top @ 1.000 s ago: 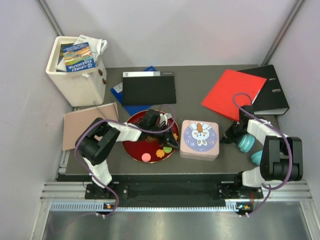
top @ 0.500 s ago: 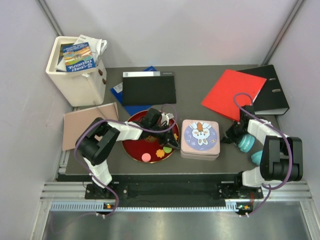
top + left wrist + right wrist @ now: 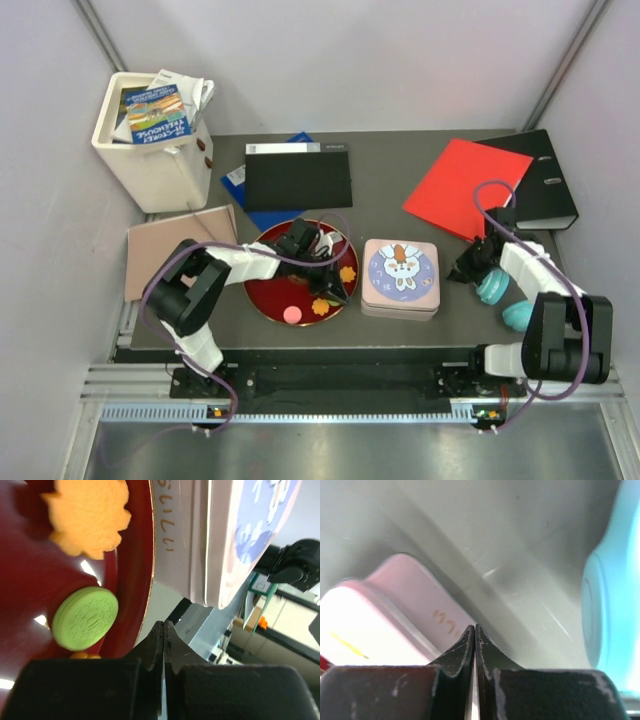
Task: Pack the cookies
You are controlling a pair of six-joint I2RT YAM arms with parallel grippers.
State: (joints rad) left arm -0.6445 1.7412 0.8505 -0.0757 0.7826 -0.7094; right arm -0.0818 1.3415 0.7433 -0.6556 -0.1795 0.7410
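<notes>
Now, the left gripper (image 3: pixel 163 628) first: its two fingers are pressed flat together with nothing between them, tips right at the rim of the red plate (image 3: pixel 30 580), on the side next to the pink tin (image 3: pixel 185 540). Whether they touch the rim, I can't tell. Over on the other side, the right gripper (image 3: pixel 474 629) is pinched together too and empty, low over the table between the tin's corner and a teal round thing (image 3: pixel 607 610). And the cookies? All on the plate. An orange flower cookie (image 3: pixel 90 515) sits near the rim closest to the tin, with a green round cookie (image 3: pixel 85 617), face stamped, just beside it. From above, a pink cookie (image 3: pixel 292 314) and a second orange flower (image 3: pixel 321 307) lie at the plate's near edge. The tin's lid is on, cartoon picture up.
</notes>
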